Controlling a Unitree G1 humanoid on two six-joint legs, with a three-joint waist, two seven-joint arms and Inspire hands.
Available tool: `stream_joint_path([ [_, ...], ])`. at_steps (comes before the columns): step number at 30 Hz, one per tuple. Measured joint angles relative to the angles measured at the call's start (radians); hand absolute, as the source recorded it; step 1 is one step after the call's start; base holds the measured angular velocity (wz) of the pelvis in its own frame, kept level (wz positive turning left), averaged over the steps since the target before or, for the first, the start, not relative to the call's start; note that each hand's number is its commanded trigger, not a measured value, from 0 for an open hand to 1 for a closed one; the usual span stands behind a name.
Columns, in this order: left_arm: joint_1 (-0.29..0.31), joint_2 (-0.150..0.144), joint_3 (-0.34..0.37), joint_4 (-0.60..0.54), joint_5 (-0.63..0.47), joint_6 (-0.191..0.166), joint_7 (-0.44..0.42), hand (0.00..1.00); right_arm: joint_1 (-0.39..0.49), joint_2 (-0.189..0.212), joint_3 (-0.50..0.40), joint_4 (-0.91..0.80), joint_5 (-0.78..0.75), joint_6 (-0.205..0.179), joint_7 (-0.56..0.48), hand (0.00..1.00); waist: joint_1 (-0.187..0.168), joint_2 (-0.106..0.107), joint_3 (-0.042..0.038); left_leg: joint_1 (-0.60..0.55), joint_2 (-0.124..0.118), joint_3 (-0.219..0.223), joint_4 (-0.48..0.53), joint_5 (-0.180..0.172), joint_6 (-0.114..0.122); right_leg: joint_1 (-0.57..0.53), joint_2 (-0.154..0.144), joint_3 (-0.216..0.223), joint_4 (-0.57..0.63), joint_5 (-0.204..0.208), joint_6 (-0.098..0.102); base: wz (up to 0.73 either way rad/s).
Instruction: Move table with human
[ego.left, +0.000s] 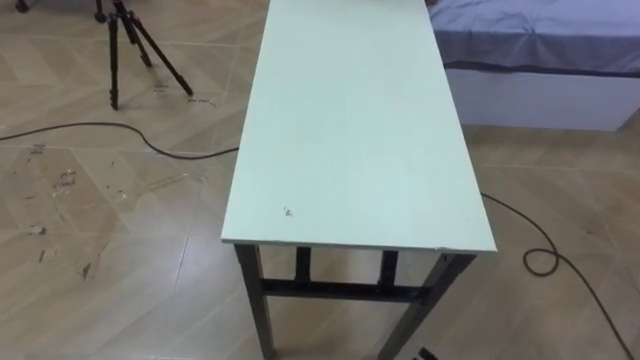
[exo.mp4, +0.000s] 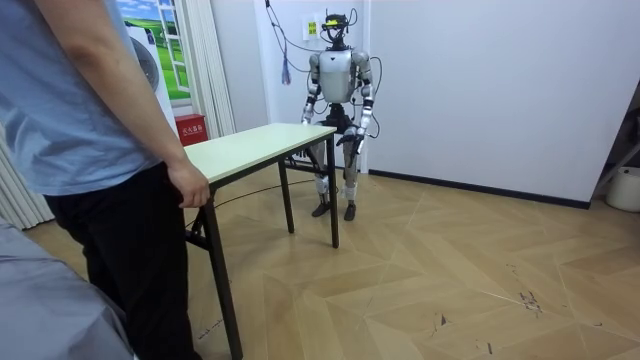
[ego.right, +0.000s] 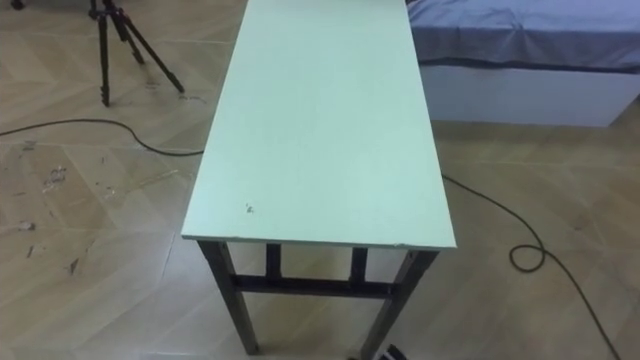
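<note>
A long table (ego.left: 350, 130) with a pale green top and black legs stands lengthwise before me, its near end just below in the eye views. In the room view I stand upright at one short end of the table (exo.mp4: 250, 148), close to the white wall. My arms hang bent at my sides: my left hand (exo.mp4: 369, 128) is at the room view's right and my right hand (exo.mp4: 308, 118) at its left, both apart from the tabletop. A person (exo.mp4: 90, 150) stands at the opposite end with one hand (exo.mp4: 190, 186) on the table's edge.
A black tripod (ego.left: 135, 45) stands on the wood floor to the far left of the table. A bed (ego.left: 540, 50) with a grey-blue cover lies at the far right. A dark cable (ego.left: 540, 262) loops over the floor on the right, and another runs on the left.
</note>
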Motion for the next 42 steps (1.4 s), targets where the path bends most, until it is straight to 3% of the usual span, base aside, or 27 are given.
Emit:
stream_joint_path([
  [4,0.022,0.001,-0.051,-0.148,-0.046,0.009,-0.032,0.0,0.033,-0.005,0.031,-0.122,0.061,0.012,0.018,0.0,-0.003,0.002,0.0009,0.002,0.001,-0.001,0.002,0.0,0.0,0.0,0.001,0.0,0.007,0.0,0.0,0.0],
  [10,0.041,0.019,-0.121,-0.281,-0.117,0.019,-0.046,0.0,0.046,-0.011,0.111,-0.193,0.137,0.019,0.025,0.0,-0.011,0.004,0.0016,0.001,0.001,-0.002,0.001,0.0,0.0,-0.001,0.001,-0.006,0.007,0.0,0.0,0.0],
  [21,0.027,0.031,-0.143,-0.448,-0.195,0.03,-0.063,0.0,0.029,-0.038,0.162,-0.328,0.206,0.019,0.049,0.0,-0.026,0.015,0.0037,0.0,0.0,-0.008,0.004,0.0,0.0,-0.002,0.0,0.003,0.007,0.0,0.0,0.0],
  [35,-0.053,0.039,-0.092,-0.459,-0.381,0.036,0.001,0.0,-0.036,-0.038,0.162,-0.391,0.323,0.023,0.02,0.0,-0.017,0.001,0.0051,0.003,0.001,-0.011,0.02,0.001,-0.001,0.005,-0.001,0.003,0.007,0.0,0.0,0.0],
  [38,-0.062,0.042,-0.061,-0.459,-0.442,0.036,0.03,0.0,-0.053,-0.038,0.161,-0.391,0.34,0.037,0.002,0.0,-0.016,0.004,0.0169,0.016,0.002,-0.011,0.019,0.001,-0.001,0.017,-0.001,0.003,0.006,0.0,-0.001,0.0],
  [42,-0.078,0.044,-0.047,-0.459,-0.565,0.035,0.094,0.0,-0.067,-0.039,0.161,-0.391,0.416,0.045,-0.034,0.0,-0.011,0.008,0.0196,0.019,0.002,-0.011,0.015,0.001,-0.001,0.021,0.0,0.002,0.006,0.0,-0.001,0.0],
])
